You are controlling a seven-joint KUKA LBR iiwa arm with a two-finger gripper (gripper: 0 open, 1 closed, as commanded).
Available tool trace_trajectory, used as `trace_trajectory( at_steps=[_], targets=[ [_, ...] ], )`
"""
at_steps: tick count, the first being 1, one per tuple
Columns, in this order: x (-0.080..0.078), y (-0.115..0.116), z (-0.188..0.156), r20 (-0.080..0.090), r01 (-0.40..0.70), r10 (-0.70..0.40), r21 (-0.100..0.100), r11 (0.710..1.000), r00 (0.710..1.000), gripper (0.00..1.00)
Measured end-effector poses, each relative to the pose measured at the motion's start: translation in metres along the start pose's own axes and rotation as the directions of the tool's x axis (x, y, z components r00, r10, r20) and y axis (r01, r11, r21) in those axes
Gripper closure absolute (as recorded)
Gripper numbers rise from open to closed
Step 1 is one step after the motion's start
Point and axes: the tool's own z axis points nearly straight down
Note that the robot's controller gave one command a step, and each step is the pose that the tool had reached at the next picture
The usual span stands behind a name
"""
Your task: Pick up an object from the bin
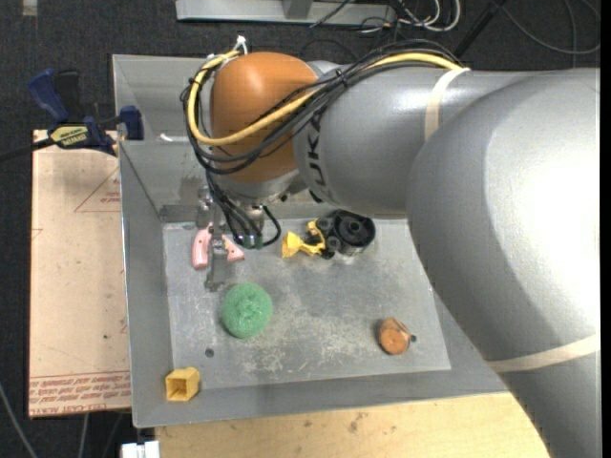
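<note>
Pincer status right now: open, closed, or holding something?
Pincer: cannot be told, open or closed; it is beside the small pink plastic piece at the left of the grey metal bin.

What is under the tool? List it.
A pink piece lies on the bin floor beside the tool; the orange cover hides the floor behind it.

The bin is being lit evenly from above, and its grey floor is being kept bright. A broad pale sheen is being thrown across the arm on the right, a softer one on the orange cover. Soft shadow is being cast beneath the cover; the surroundings are being left dim.
</note>
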Motion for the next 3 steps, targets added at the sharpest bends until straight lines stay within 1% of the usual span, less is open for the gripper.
trace_trajectory(
  at_steps=[1,2,3],
  targets=[
    [-0.002,-0.001,-0.005,0.007,-0.004,0.004,-0.001,1.0,1.0,0.0],
    [-0.019,-0.025,0.05,0.011,-0.103,0.103,-0.004,0.995,0.995,0.0],
    [-0.023,-0.03,0.076,-0.003,-0.122,0.122,0.0,0.993,0.993,0.0]
  ],
)
